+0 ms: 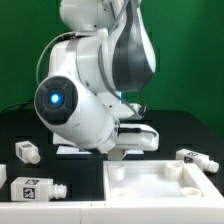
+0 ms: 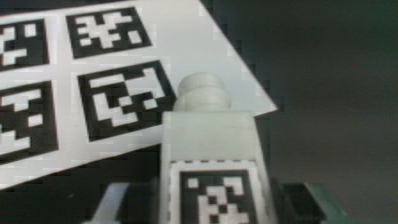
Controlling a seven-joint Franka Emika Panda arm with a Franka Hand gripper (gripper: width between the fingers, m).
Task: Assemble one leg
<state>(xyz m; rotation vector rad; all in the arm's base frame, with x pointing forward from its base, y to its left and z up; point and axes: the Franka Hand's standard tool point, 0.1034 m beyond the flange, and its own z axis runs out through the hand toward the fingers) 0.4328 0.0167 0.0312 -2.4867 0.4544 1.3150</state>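
In the wrist view a leg (image 2: 214,150) lies lengthwise between my fingers, its round peg (image 2: 201,90) pointing away and a square tag on its top face. My gripper (image 2: 214,200) stands closed on its two sides, over the edge of the marker board (image 2: 89,80). In the exterior view my gripper (image 1: 118,150) hangs low over the table, just behind the large white slab (image 1: 160,185), and the arm hides the held leg. Two more legs (image 1: 27,151) (image 1: 35,187) lie at the exterior view's left, and another leg (image 1: 195,158) at its right.
The large flat white slab with raised corners fills the near right of the exterior view. The marker board (image 1: 68,150) lies under the arm. The table is black, with a green backdrop behind it.
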